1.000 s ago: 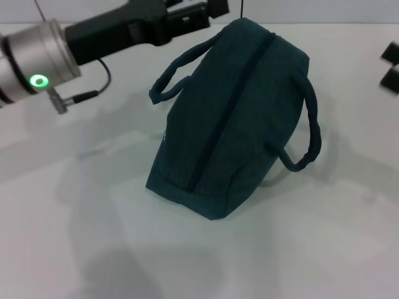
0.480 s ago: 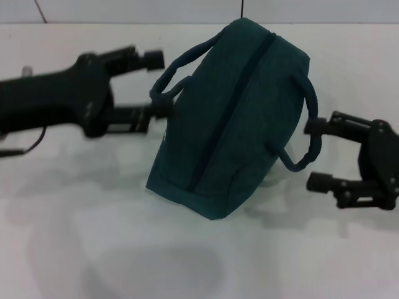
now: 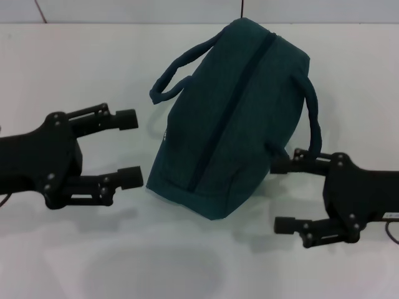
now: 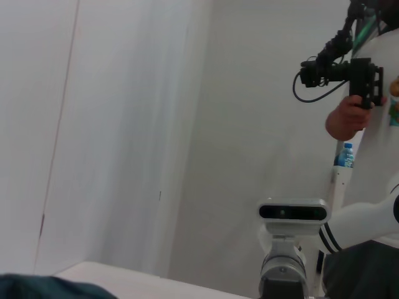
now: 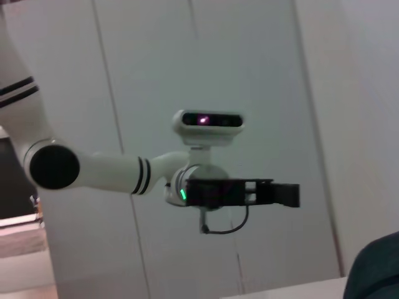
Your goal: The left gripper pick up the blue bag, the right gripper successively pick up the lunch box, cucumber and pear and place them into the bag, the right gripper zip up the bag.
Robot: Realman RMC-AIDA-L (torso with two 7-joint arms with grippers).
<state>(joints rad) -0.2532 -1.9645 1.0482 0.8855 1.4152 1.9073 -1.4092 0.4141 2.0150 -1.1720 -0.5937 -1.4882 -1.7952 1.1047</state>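
Teal fabric blue bag point(image 3: 230, 118) sits zipped on the white table point(image 3: 93, 261), long axis running from near-left to far-right, zipper seam on top. Left gripper point(image 3: 128, 148) and right gripper point(image 3: 279, 194) flank it, both spread wide, holding nothing.

left pincer point(image 3: 128, 147): black, two rod fingers, blocky tips | right pincer point(image 3: 283, 195): black, white label, thin cable
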